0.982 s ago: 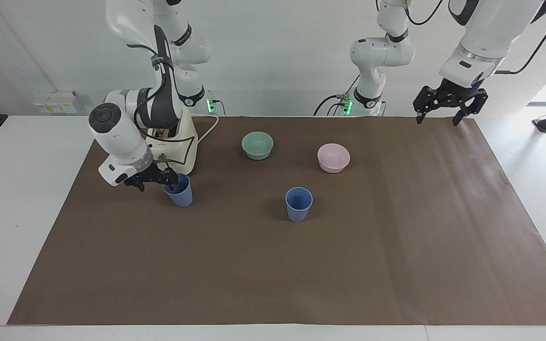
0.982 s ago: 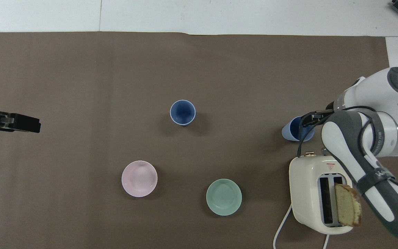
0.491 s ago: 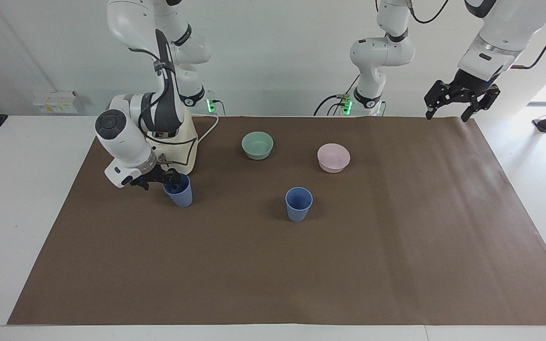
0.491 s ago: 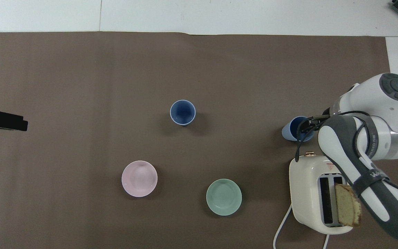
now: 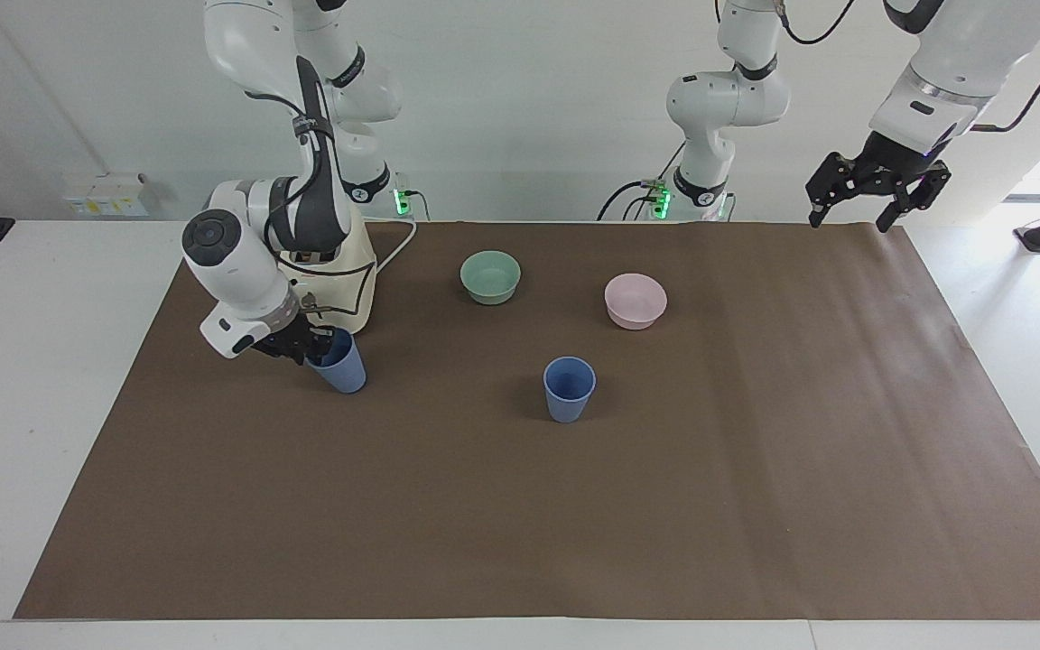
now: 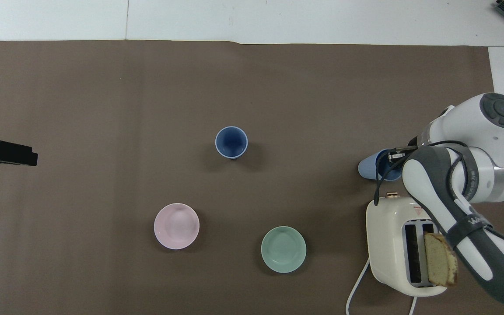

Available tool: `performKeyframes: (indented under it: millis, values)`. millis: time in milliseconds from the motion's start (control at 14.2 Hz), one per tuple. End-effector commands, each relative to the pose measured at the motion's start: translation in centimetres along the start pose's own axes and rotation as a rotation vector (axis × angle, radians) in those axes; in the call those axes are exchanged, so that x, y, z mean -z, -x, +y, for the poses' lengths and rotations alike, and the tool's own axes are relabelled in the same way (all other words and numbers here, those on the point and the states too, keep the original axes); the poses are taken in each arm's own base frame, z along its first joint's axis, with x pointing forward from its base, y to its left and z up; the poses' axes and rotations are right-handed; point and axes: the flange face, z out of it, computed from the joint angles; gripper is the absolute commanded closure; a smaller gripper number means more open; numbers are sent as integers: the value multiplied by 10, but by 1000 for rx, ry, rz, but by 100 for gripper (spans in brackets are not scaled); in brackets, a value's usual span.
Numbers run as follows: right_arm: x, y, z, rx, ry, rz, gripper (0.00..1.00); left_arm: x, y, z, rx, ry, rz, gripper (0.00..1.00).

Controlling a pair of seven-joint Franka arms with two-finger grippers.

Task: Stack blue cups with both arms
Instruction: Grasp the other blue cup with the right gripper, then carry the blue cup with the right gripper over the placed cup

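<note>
One blue cup [image 5: 341, 368] [image 6: 369, 167] leans tilted on the brown mat beside the toaster, at the right arm's end. My right gripper [image 5: 308, 347] [image 6: 393, 155] is closing on its rim, one finger inside the cup. The second blue cup [image 5: 569, 388] [image 6: 231, 141] stands upright and alone at the mat's middle. My left gripper [image 5: 849, 218] [image 6: 15, 154] hangs open and empty, high over the mat's corner at the left arm's end.
A cream toaster [image 5: 347, 271] [image 6: 394, 245] with a bread slice [image 6: 440, 264] stands close to the robots, just by the tilted cup. A mint-green bowl [image 5: 490, 276] [image 6: 283, 249] and a pink bowl [image 5: 635, 301] [image 6: 176, 225] sit nearer to the robots than the middle cup.
My right gripper is closing on the cup's rim and the cup has tipped toward that arm. The left gripper rose a little, then held still.
</note>
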Motion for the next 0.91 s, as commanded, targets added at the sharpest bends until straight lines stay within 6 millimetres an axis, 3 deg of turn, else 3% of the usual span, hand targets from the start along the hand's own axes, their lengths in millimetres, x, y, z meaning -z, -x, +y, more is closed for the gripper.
performKeyframes:
  millis: [0,211,421,561,702,842]
  values:
    - [7,-8,-12,9,-34,34,100,4,5,1,45,7,3,0]
    - [38,-27,-43,-32,-48,94,100,-3,7,4,43,6,-14,0]
    - [80,-35,-92,-74,-60,166,100,-2,7,6,95,6,-10,0]
    - [109,-35,-129,-101,-81,191,100,-4,8,7,96,5,-15,0]
    - [124,-28,-173,-115,-98,211,100,-5,9,7,88,5,-16,0]
    - [134,-25,-194,-90,-103,230,100,-2,8,4,98,7,-13,0]
